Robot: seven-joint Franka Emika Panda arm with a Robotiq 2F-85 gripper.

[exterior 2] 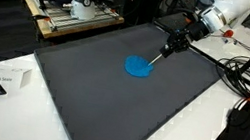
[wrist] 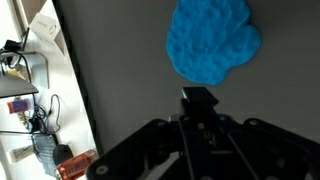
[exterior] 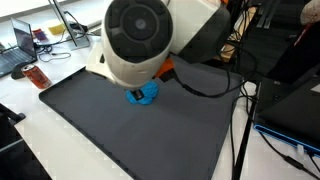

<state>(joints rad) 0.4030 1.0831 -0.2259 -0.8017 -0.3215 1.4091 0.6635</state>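
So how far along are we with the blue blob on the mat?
Done: the end effector is shut on a thin rod, so the tool is picked up. In hand: the rod's tip meets the edge of the blue blob, which lies flat on the dark mat. Left: the blob is in one piece, its outline lumpy in the wrist view; any working of it looks barely begun.

— What's the blue blob [exterior 2: 140, 67] like?
— Flat, roundish, with a lumpy edge. It lies near the middle of the dark mat [exterior 2: 81, 89].
— And the stick [exterior 2: 156, 56]?
— Thin, pale, slanting down, its tip at the blob's edge. Whether they touch, I can't tell.
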